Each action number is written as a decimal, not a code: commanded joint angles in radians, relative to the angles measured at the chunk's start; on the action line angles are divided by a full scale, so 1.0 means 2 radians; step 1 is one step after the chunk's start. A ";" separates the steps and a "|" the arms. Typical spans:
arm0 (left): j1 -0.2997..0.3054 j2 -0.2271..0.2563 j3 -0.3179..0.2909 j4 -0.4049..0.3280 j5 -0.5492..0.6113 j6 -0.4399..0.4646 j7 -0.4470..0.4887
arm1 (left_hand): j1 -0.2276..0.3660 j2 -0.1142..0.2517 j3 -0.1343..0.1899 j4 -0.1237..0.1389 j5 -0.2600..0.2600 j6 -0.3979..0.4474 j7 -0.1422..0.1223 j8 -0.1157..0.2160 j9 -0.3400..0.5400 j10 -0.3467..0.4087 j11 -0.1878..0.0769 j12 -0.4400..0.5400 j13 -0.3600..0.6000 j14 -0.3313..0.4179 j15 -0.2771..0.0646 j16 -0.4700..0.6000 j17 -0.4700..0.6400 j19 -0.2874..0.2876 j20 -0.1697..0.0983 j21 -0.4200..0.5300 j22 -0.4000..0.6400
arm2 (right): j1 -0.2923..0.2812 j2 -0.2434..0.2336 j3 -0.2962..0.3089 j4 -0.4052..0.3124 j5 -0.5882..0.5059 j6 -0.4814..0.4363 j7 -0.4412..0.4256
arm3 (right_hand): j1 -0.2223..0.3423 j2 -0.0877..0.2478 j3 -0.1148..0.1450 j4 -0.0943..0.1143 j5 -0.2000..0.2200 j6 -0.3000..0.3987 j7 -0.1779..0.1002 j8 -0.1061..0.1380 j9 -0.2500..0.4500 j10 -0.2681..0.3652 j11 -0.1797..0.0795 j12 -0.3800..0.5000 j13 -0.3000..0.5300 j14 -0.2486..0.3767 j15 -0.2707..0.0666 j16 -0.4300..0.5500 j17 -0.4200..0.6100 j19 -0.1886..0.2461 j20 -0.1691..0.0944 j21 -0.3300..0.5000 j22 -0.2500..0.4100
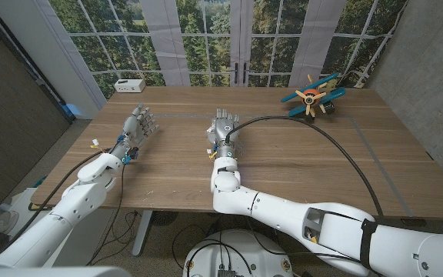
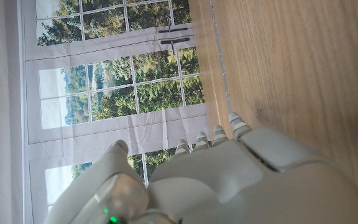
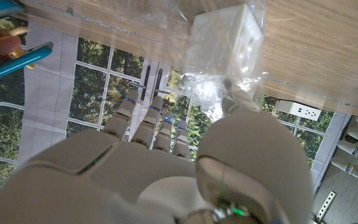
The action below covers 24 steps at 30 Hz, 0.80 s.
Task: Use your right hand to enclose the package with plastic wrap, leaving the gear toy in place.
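My right hand (image 1: pixel 223 127) is held level at the middle of the wooden table (image 1: pixel 306 158), fingers pointing away from me. In the right wrist view a small white package (image 3: pixel 225 28) lies on the table under clear plastic wrap (image 3: pixel 204 84). The wrap bunches up at the thumb tip of my right hand (image 3: pixel 166 168), which touches it while the other fingers stay stretched out. The gear toy (image 1: pixel 312 97), a blue and orange propeller plane, stands at the far right of the table and shows as a blue and orange shape (image 3: pixel 5 37) beside the hand. My left hand (image 1: pixel 140 123) holds nothing.
A white power strip (image 1: pixel 129 85) lies at the far left edge by the windows. A black cable (image 1: pixel 337 150) curves over the table from my right hand toward my right arm. My left hand (image 2: pixel 229 174) has its fingers out over bare wood.
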State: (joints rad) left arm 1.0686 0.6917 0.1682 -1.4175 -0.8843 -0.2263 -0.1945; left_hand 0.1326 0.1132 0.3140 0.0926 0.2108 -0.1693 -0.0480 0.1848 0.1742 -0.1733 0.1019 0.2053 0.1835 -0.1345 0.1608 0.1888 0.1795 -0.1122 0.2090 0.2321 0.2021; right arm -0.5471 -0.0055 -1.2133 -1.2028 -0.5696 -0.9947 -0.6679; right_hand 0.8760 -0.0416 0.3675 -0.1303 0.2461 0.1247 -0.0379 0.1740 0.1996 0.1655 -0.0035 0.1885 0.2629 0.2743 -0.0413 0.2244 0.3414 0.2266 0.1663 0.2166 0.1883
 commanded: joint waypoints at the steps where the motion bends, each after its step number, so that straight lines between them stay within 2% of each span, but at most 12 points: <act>1: 0.009 0.001 -0.004 -0.007 -0.003 -0.003 0.003 | 0.005 0.000 0.004 0.000 -0.001 -0.038 -0.003 0.001 0.002 -0.040 0.000 0.001 0.003 0.003 0.000 0.000 0.001 0.003 0.001 0.003 0.002 | 0.004 -0.006 -0.007 -0.011 0.016 -0.028 0.001 | 0.008 0.002 -0.002 -0.002 0.006 0.019 -0.003 0.010 0.000 0.006 0.004 0.009 0.002 0.001 -0.005 0.000 0.002 0.001 -0.002 0.002 0.002; 4: 0.011 0.001 -0.004 -0.008 -0.003 -0.004 0.002 | 0.006 0.000 0.005 0.000 -0.001 -0.038 -0.003 0.001 0.002 -0.039 -0.001 0.001 0.003 0.004 0.000 0.000 0.000 0.003 0.001 0.003 0.002 | -0.006 -0.014 0.007 -0.031 0.018 -0.018 -0.020 | 0.010 0.007 0.000 -0.002 0.009 0.035 -0.005 0.016 0.000 0.020 0.000 0.017 0.001 0.010 -0.008 0.005 0.003 0.007 -0.003 0.005 0.002; 8: 0.011 0.001 -0.004 -0.007 -0.004 -0.004 0.001 | 0.006 0.000 0.005 0.000 -0.001 -0.037 -0.003 0.001 0.002 -0.039 -0.001 0.001 0.003 0.004 -0.001 0.000 0.000 0.003 0.001 0.003 0.002 | -0.023 -0.034 0.031 -0.078 0.026 0.002 -0.041 | 0.007 0.019 0.000 0.003 0.008 0.054 -0.005 0.021 0.000 0.037 -0.001 0.024 0.000 0.021 -0.011 0.012 0.007 0.014 -0.007 0.007 0.002; 15: 0.009 0.000 -0.002 -0.004 -0.004 -0.002 -0.002 | 0.006 0.000 0.005 0.000 -0.001 -0.037 -0.003 0.001 0.002 -0.039 -0.001 0.001 0.002 0.004 0.000 0.000 0.000 0.004 0.001 0.003 0.002 | -0.054 -0.062 0.071 -0.163 0.046 0.029 -0.045 | -0.008 0.021 -0.008 0.011 0.004 0.062 -0.006 0.022 0.000 0.041 0.000 0.026 0.000 0.024 -0.008 0.015 0.010 0.014 -0.006 0.007 0.002; 16: 0.007 0.000 -0.002 -0.002 -0.004 -0.002 -0.003 | 0.006 0.000 0.005 0.000 -0.001 -0.037 -0.003 0.001 0.002 -0.039 -0.001 0.001 0.002 0.004 -0.001 0.000 0.000 0.004 0.001 0.003 0.002 | -0.058 -0.063 0.075 -0.171 0.050 0.029 -0.044 | -0.025 0.021 -0.015 0.020 0.000 0.061 -0.006 0.021 0.000 0.041 0.002 0.026 -0.001 0.023 -0.007 0.015 0.012 0.011 -0.005 0.006 0.002; 17: 0.005 0.000 -0.001 -0.001 -0.004 -0.001 -0.005 | 0.006 0.000 0.005 0.000 -0.001 -0.037 -0.003 0.001 0.002 -0.039 -0.001 0.001 0.002 0.004 -0.001 0.000 0.000 0.004 0.001 0.003 0.002 | -0.061 -0.065 0.080 -0.181 0.054 0.030 -0.041 | -0.032 0.022 -0.017 0.023 -0.001 0.061 -0.005 0.020 0.000 0.040 0.003 0.025 -0.001 0.022 -0.004 0.016 0.013 0.009 -0.003 0.005 0.002; 19: 0.002 -0.001 0.001 0.002 -0.004 -0.001 -0.007 | 0.006 0.000 0.005 0.000 -0.001 -0.037 -0.002 0.001 0.002 -0.040 0.000 0.001 0.002 0.004 -0.001 0.000 0.000 0.004 0.001 0.003 0.002 | -0.070 -0.072 0.091 -0.200 0.065 0.044 -0.036 | -0.040 0.023 -0.021 0.027 -0.003 0.062 -0.003 0.019 0.000 0.040 0.005 0.025 -0.001 0.021 -0.003 0.016 0.014 0.007 -0.001 0.004 0.002; 21: 0.000 -0.002 0.002 0.005 -0.003 -0.001 -0.008 | 0.006 0.000 0.005 -0.001 -0.001 -0.037 -0.003 0.001 0.002 -0.039 0.000 0.001 0.002 0.004 -0.001 0.000 0.000 0.004 0.001 0.003 0.002 | -0.077 -0.080 0.099 -0.218 0.074 0.055 -0.030 | -0.058 0.024 -0.029 0.036 -0.008 0.058 -0.001 0.017 0.000 0.038 0.009 0.024 -0.002 0.016 0.004 0.016 0.016 0.002 0.002 0.002 0.002; 24: -0.004 -0.003 0.004 0.009 -0.003 -0.001 -0.012 | 0.006 0.000 0.005 -0.001 -0.001 -0.037 -0.003 0.001 0.002 -0.040 -0.001 0.000 0.002 0.004 -0.001 0.000 0.000 0.004 0.001 0.003 0.002 | -0.083 -0.085 0.102 -0.235 0.073 0.046 -0.029 | -0.067 0.024 -0.033 0.040 -0.011 0.056 0.002 0.016 0.000 0.036 0.012 0.023 -0.002 0.014 0.006 0.016 0.017 -0.003 0.005 0.000 0.003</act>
State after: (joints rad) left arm 1.0802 0.6919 0.1641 -1.4212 -0.8914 -0.2313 -0.2001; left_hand 0.1325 0.1133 0.3139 0.0926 0.2109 -0.1693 -0.0480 0.1848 0.1743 -0.1733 0.1019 0.2053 0.1836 -0.1292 0.1554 0.1888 0.1793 -0.1124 0.2088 0.2321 0.2021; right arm -0.6489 -0.1175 -1.0825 -1.5027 -0.4728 -0.9465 -0.7355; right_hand 0.7550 0.0062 0.3041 -0.0596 0.2289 0.2335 -0.0424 0.2089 0.1998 0.2360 0.0131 0.2372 0.2599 0.3063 -0.0303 0.2517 0.3714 0.2265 0.1739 0.2243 0.1882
